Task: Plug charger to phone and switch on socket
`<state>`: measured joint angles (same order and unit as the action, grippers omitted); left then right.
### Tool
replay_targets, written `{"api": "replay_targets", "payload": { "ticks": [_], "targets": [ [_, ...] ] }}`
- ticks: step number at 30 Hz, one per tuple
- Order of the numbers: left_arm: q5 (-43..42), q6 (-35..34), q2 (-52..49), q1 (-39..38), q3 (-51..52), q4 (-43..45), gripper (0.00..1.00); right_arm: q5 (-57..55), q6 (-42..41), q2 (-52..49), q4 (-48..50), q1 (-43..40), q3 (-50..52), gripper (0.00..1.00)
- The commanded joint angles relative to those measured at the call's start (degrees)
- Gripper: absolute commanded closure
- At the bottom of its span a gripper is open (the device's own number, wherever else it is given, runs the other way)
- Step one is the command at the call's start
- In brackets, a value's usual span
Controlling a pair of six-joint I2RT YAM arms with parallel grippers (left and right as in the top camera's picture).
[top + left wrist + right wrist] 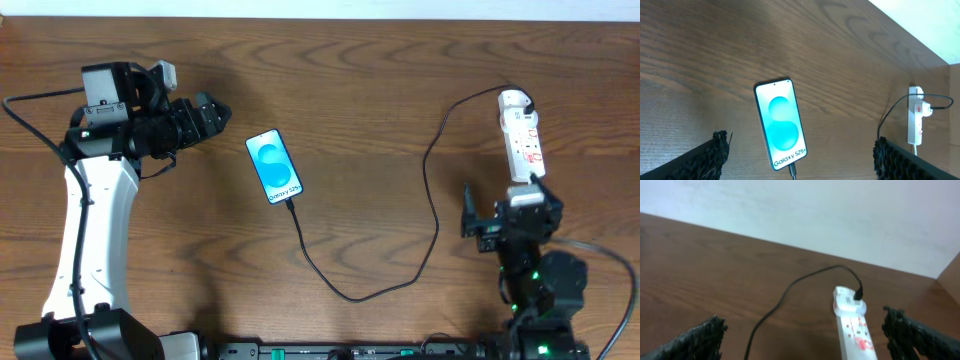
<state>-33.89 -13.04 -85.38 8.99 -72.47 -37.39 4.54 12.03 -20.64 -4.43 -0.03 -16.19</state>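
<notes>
The phone [274,166] lies face up mid-table, blue screen lit; it also shows in the left wrist view [780,123]. The thin black charger cable [400,280] runs from the phone's near end, where its tip sits in the phone [791,170], in a loop to the white socket strip [523,137] at the right. Its black plug head [858,295] sits in the strip's far end [852,325]. My left gripper [215,112] is open, left of the phone. My right gripper [500,215] is open, just in front of the strip's near end.
The wooden table's [400,90] far edge meets a pale wall [815,215]. The arm bases stand at the table's front edge, left and right.
</notes>
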Motion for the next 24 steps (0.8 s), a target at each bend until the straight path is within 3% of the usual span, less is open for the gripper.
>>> {"api": "replay_targets", "payload": {
  "ticks": [1, 7, 24],
  "targets": [
    [0.5, 0.8, 0.1, 0.3, -0.4, -0.1, 0.06, 0.7, -2.0, 4.9, 2.3, -0.4, 5.3, 0.01],
    [0.5, 0.8, 0.1, 0.3, -0.4, -0.1, 0.06, 1.7, -2.2, 10.9, 3.8, -0.4, 11.1, 0.01],
    [0.5, 0.8, 0.1, 0.3, -0.4, -0.1, 0.06, 2.3, -2.7, 19.0, 1.2, -0.4, 15.9, 0.01]
  ]
}}
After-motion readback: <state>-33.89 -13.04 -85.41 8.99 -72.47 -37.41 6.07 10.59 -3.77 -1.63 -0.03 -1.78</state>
